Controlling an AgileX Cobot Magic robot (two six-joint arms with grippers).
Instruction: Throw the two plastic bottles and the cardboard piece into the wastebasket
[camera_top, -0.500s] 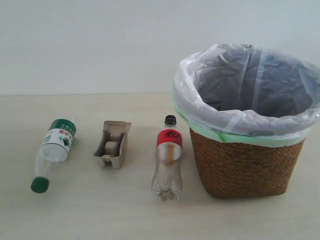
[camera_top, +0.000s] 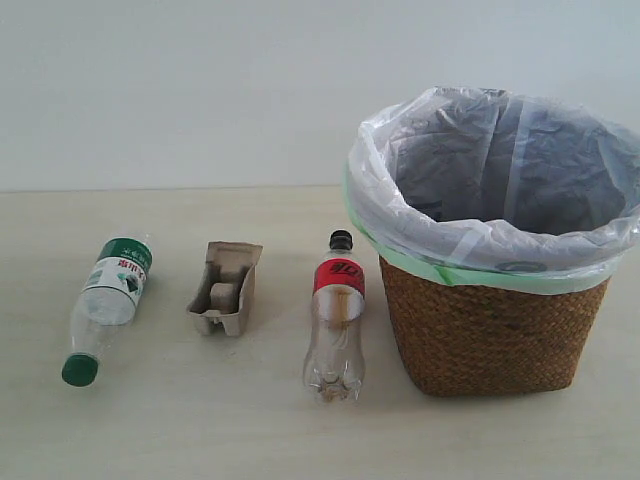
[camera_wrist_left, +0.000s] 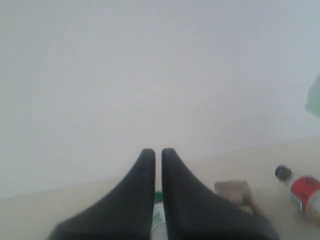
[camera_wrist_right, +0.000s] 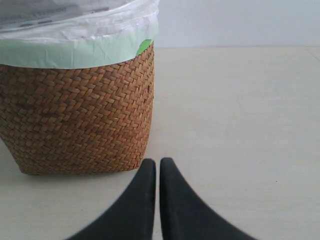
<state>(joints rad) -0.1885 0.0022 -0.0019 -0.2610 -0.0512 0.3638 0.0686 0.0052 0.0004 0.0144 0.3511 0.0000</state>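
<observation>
Nothing has moved: green bottle (camera_top: 108, 305), cardboard (camera_top: 225, 288) and red bottle (camera_top: 336, 320) lie beside the basket (camera_top: 490, 330), red nearest. Left end effector (camera_wrist_left: 158, 152) and right end effector (camera_wrist_right: 158, 162) are pressed together, empty. All three throws remain.

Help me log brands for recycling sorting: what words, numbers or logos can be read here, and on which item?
Green-capped bottle, green-white label: small print, too small to read.
Black-capped bottle, red label: dark lettering, too blurred to read.
Wastebasket, bag liner edge: a faint oval mark, unreadable.
Cardboard piece: no print visible.
Nothing can be quoted.
</observation>
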